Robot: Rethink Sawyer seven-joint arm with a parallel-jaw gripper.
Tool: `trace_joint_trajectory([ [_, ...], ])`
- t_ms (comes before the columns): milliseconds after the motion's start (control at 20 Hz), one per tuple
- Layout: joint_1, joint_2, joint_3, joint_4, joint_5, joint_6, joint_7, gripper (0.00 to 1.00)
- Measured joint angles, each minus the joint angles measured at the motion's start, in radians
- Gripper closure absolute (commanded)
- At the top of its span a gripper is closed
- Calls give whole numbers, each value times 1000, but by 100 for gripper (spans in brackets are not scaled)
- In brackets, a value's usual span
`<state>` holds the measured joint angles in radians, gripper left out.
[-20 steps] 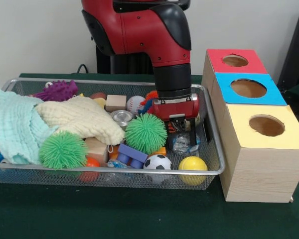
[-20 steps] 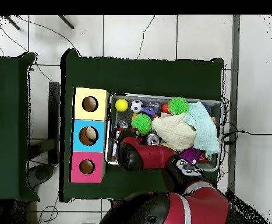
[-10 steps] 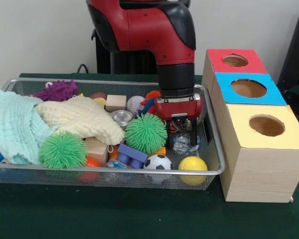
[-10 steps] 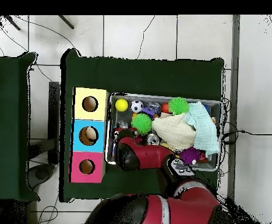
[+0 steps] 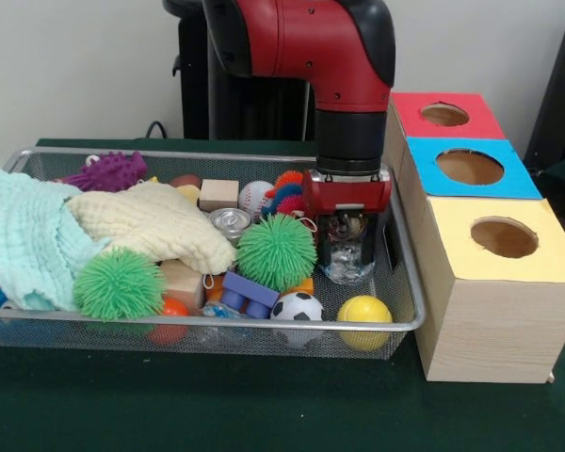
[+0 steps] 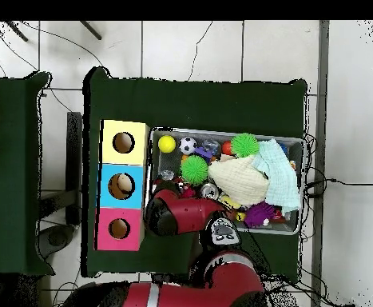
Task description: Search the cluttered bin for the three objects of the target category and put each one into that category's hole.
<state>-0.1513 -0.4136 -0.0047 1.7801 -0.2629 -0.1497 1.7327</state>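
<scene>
My gripper (image 5: 347, 266) hangs over the right end of the wire bin (image 5: 403, 282), close to its wall beside the hole box. It is shut on a clear crumpled plastic piece (image 5: 347, 256), held just above the bin floor. The wooden box has three holes on top: red (image 5: 444, 114), blue (image 5: 469, 167) and yellow (image 5: 504, 237). In the overhead view the red arm (image 6: 167, 217) covers the gripper, next to the blue hole (image 6: 121, 185) and the pink-red hole (image 6: 119, 229).
In the bin lie two green spiky balls (image 5: 276, 251) (image 5: 119, 283), a soccer ball (image 5: 298, 307), a yellow ball (image 5: 364, 311), a baseball (image 5: 255, 196), a wooden block (image 5: 218, 194), a metal tin (image 5: 230, 222), a blue brick (image 5: 248, 294), a cream cloth (image 5: 151, 221), a mint cloth (image 5: 28, 240) and a purple toy (image 5: 108, 171).
The arm has shifted right in the front view, toward the box. The clear plastic piece that lay on the bin floor is now up between the fingers.
</scene>
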Motion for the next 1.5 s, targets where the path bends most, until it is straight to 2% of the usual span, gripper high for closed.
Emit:
trace_joint_trajectory([
  [1250, 8, -2, -41, -20, 0, 26, 0, 0],
  [1500, -13, -31, -38, -15, 0, 95, 0, 0],
])
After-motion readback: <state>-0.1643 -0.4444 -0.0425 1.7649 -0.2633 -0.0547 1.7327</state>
